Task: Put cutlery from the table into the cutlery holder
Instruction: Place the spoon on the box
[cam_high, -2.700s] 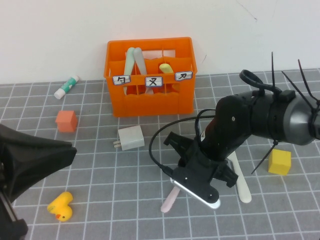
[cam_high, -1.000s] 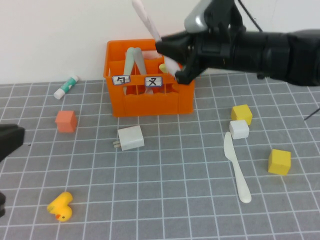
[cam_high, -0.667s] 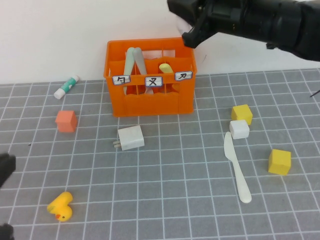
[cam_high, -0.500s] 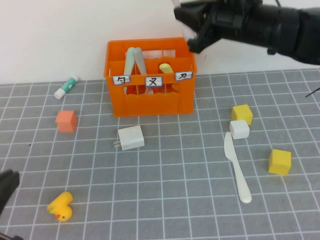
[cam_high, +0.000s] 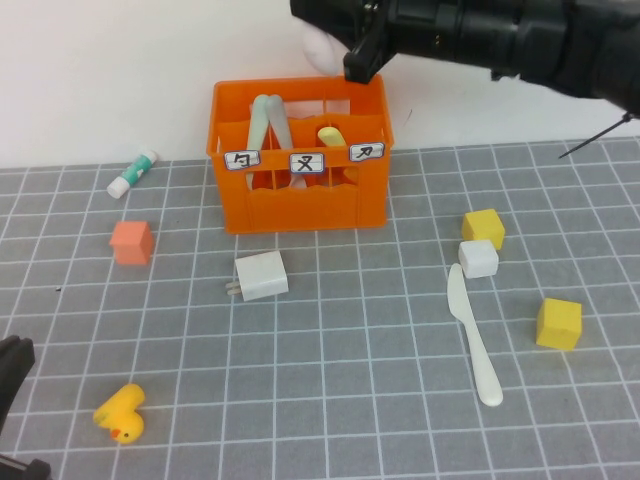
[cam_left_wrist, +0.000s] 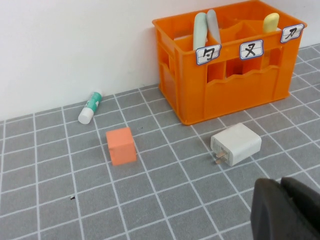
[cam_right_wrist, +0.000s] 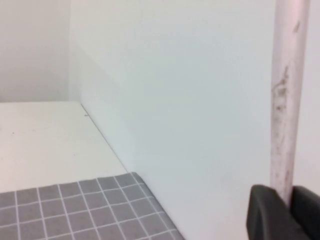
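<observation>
Above the bright orange plastic cutlery holder (cam_high: 300, 152), the right gripper (cam_high: 335, 40) pinches the pink plastic spoon (cam_right_wrist: 286, 100) (it could miss a compartment); the left gripper (cam_left_wrist: 287, 210), pressed together, stays well above the table.

You are looking at a bright orange plastic crate (cam_high: 300, 205) sitting at the back of the grey gridded table (cam_high: 360, 400). A mint-green plastic spoon (cam_high: 262, 115) is standing in its left compartment, a grey plastic fork in its middle one, a yellow plastic knife (cam_high: 330, 133) in its right one. The right gripper (cam_high: 350, 45) is hanging above the crate's rear edge, the pink plastic spoon (cam_right_wrist: 286, 100) sticking up from it. To the crate's left a white-and-green glue stick (cam_high: 133, 174) is lying, with a small orange cube (cam_high: 132, 242) in front of it. A white charger block (cam_high: 262, 276) is lying before the crate. Right of that a cream-white plastic knife (cam_high: 472, 335) is lying, a white cube (cam_high: 478, 258) just behind its tip. The left gripper (cam_high: 12, 370) is waiting at the near left corner, beside a yellow rubber duck (cam_high: 120, 412).
</observation>
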